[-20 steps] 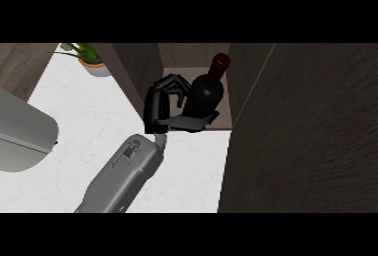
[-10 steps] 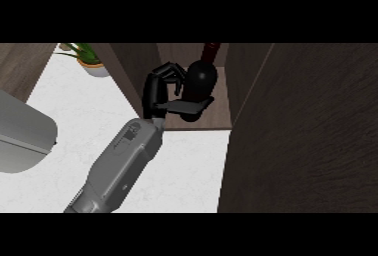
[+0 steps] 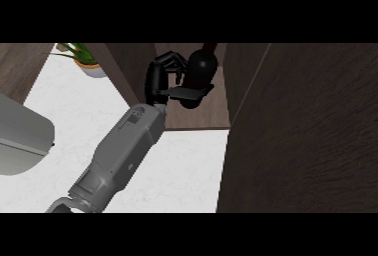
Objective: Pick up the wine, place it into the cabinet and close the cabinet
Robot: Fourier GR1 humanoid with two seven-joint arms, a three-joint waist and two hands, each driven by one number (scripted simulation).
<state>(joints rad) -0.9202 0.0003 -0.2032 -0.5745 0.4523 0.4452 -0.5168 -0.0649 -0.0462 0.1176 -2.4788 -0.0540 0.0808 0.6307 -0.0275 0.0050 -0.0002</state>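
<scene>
A dark wine bottle with a reddish neck stands upright inside the open cabinet, over its wooden floor. My left hand is at the bottle's left side. Its fingers curl at the far side and the thumb lies across the bottle's front, so the hand is shut on the bottle. The bottle's base is hidden behind the thumb, so I cannot tell whether it rests on the cabinet floor. The grey forearm runs in from the lower left. My right hand does not show.
The cabinet's open door is a broad dark wood panel filling the right side. The cabinet's left wall stands close to my hand. A potted plant sits on the white counter at the back left. A large grey rounded form fills the left edge.
My left hand has carried the bottle further up and slightly left in the view, deeper into the cabinet. The forearm has stretched after it.
</scene>
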